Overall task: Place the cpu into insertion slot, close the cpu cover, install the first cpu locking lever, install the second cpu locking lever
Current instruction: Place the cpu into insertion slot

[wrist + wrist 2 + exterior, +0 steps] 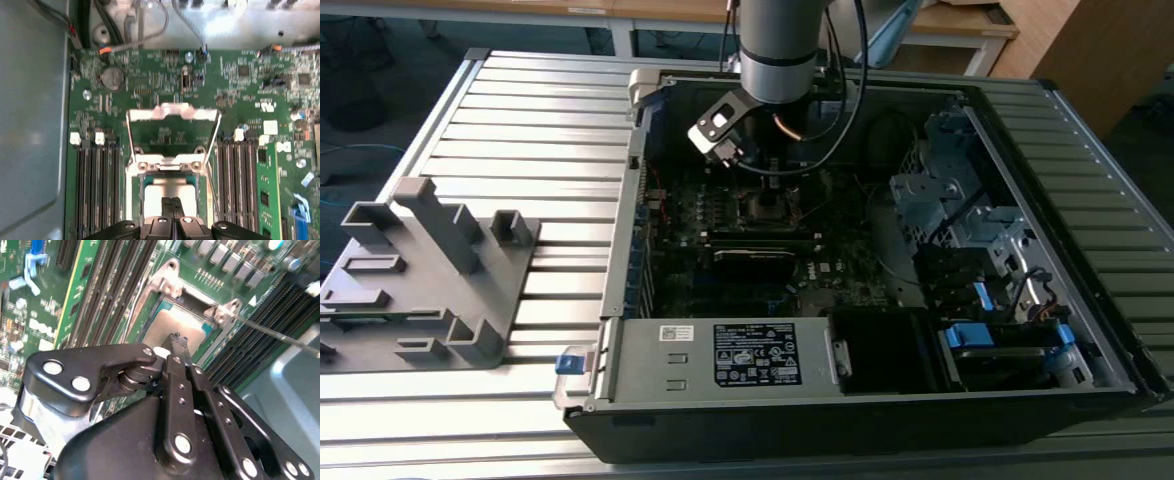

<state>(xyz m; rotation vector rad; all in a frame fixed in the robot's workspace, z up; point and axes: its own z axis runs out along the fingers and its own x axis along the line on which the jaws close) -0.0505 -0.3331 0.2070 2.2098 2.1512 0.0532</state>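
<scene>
The cpu (170,187) lies flat in the insertion slot (136,197), its dull silver top up; it is also seen in the second wrist view (167,322). The cpu cover (172,111), a thin silver frame, stands tilted up and open on the far side of the socket. My gripper (171,204) is shut, its two black fingers pressed together with nothing between them. The fingertips (176,340) sit over the chip's near part, touching it or just above it. In the exterior view the gripper (770,178) hangs inside the computer case over the socket (767,208).
Long black memory slots (97,190) flank the socket on both sides. A thin metal lever rod (280,335) sticks out beside the socket. The case walls (627,200), drive cages (961,200) and cables surround the board. A grey fixture (427,270) stands on the table at the exterior view's left.
</scene>
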